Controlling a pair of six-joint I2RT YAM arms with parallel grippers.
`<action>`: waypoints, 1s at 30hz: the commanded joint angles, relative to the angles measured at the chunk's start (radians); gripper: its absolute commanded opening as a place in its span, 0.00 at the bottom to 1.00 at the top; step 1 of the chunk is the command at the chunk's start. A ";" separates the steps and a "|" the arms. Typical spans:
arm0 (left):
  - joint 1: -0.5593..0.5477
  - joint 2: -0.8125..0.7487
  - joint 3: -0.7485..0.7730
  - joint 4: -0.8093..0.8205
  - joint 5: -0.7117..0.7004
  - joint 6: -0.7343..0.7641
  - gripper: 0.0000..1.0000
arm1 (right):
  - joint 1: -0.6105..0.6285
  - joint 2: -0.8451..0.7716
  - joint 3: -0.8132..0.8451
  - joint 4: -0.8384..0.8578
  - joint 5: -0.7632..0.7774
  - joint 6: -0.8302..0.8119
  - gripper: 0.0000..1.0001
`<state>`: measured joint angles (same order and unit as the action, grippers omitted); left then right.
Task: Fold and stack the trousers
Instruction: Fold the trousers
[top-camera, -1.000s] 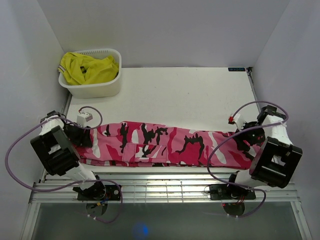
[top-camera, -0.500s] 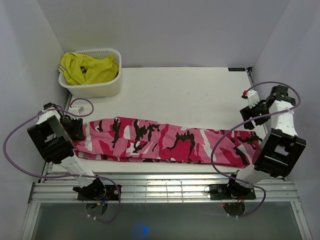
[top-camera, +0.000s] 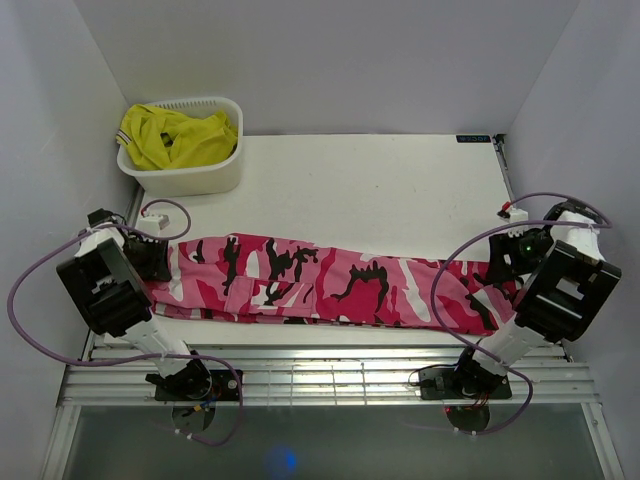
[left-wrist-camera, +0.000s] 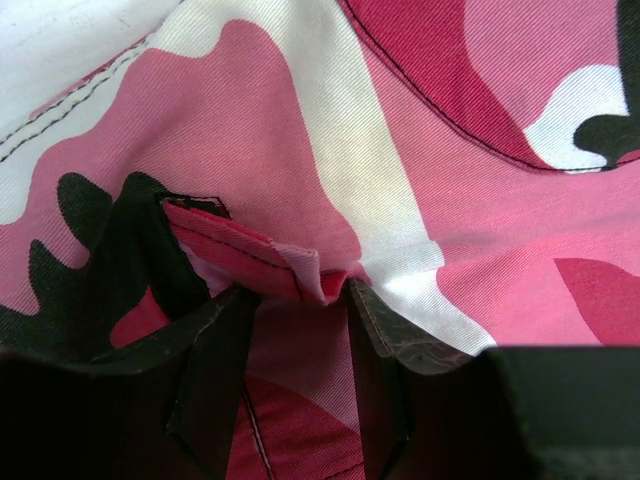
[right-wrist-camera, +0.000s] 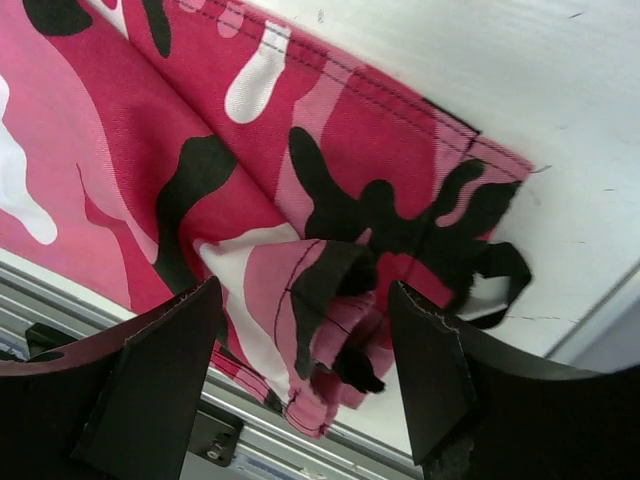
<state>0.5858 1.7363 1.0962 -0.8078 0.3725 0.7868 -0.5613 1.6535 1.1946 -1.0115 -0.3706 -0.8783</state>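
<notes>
The pink, white, dark red and black camouflage trousers (top-camera: 320, 280) lie stretched lengthwise along the table's front part, with a crumpled end at the right. My left gripper (top-camera: 160, 262) is at their left end. In the left wrist view its jaws (left-wrist-camera: 297, 295) are about half open, with a raised fold of the trousers (left-wrist-camera: 480, 230) between the tips. My right gripper (top-camera: 505, 265) is at the right end. In the right wrist view it (right-wrist-camera: 305, 290) is wide open over the bunched hem of the trousers (right-wrist-camera: 150, 130), and neither finger presses the cloth.
A white basket (top-camera: 225, 170) with a plain yellow garment (top-camera: 175, 138) stands at the back left corner. The white table (top-camera: 350, 190) lies bare behind the trousers. A metal rail (top-camera: 320, 370) runs along the front edge, and walls close in on both sides.
The trousers were pulled to the left and straightened. My right gripper swung up towards the back, then came down over the bunched hem. My left gripper has stayed put since half a second ago.
</notes>
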 joint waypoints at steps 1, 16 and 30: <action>0.006 0.003 -0.042 0.042 -0.024 0.016 0.54 | 0.009 -0.020 -0.050 0.053 -0.053 0.058 0.73; 0.006 -0.011 -0.056 0.039 -0.030 -0.008 0.54 | 0.017 -0.026 -0.181 0.053 0.004 0.018 0.40; 0.006 -0.021 -0.048 0.039 -0.040 -0.004 0.54 | -0.006 -0.190 -0.032 0.204 0.025 0.090 0.08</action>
<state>0.5861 1.7176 1.0737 -0.7834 0.3756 0.7742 -0.5503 1.4826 1.1728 -0.9142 -0.4126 -0.8131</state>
